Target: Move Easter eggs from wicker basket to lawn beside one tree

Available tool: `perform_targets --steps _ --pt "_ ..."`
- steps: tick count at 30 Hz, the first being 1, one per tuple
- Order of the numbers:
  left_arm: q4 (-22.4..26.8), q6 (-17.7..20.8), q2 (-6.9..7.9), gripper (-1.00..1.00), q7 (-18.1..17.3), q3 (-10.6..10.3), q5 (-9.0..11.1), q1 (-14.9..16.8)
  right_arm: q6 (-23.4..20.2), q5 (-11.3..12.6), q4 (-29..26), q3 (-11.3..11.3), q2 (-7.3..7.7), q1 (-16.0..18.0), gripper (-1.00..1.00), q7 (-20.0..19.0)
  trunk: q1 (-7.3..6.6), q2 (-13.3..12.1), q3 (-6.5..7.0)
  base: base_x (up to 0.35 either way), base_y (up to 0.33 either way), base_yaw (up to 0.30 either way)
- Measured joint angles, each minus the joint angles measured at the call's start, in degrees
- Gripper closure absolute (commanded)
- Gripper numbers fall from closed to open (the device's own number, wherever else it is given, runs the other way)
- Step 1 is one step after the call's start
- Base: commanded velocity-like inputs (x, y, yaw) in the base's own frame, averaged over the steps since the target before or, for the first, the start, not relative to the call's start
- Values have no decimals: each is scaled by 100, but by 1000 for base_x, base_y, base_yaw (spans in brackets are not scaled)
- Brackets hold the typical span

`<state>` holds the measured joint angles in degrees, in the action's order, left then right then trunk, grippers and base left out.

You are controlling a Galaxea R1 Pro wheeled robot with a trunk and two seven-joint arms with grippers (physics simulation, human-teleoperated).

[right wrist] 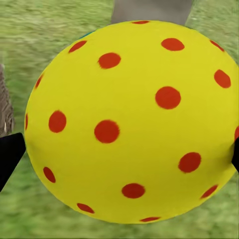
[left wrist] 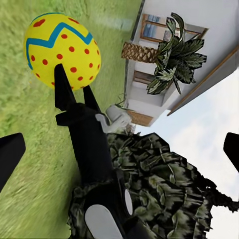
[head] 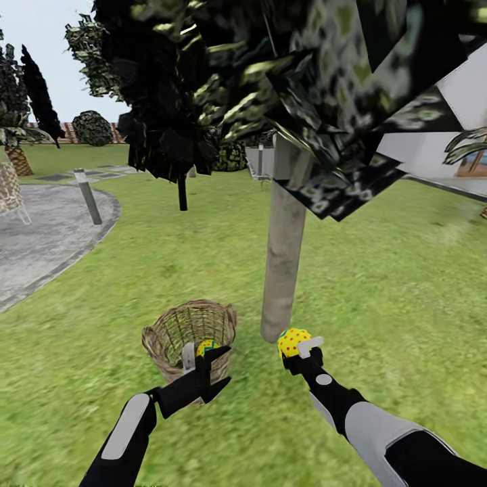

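Right pincer (head: 302, 350) pinching a yellow red-dotted egg (head: 293, 341) just beside the pale grey-beige tree trunk (head: 283, 270), left pincer (head: 203, 358) spread over the brown wicker basket (head: 169, 331) holding another egg (head: 206, 348); released from height, the egg likely rolls away from the trunk.

A small round brown woven wicker basket (head: 193, 336) stands on the bright green lawn (head: 392, 284), near the straight pale grey-beige tree trunk (head: 283, 260). The black left gripper (head: 203, 357) hangs over the basket's near rim, in front of a yellow egg with a blue zigzag (head: 207, 347). The right gripper (head: 302, 346) clasps a yellow red-dotted egg (head: 292, 341) by the trunk's base. A grey paved patio (head: 47, 233) lies on the left.
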<state>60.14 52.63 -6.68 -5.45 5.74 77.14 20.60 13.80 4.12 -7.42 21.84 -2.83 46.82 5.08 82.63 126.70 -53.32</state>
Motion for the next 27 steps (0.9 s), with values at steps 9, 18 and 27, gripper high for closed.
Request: perform_targets --steps 9,18,27 --pt "-2 -4 -2 -100 1 -1 -1 1 0 1 1 3 1 -1 100 -8 0 0 0 76 -340 13" --pt "0 0 -10 -100 -12 -8 4 1 -19 -14 -4 8 2 -3 100 -45 22 39 -18 12 -47 0" --pt "19 0 -11 -100 -21 -266 12 2 -946 -334 44 156 -380 -5 100 -34 220 399 -179 0 0 0"
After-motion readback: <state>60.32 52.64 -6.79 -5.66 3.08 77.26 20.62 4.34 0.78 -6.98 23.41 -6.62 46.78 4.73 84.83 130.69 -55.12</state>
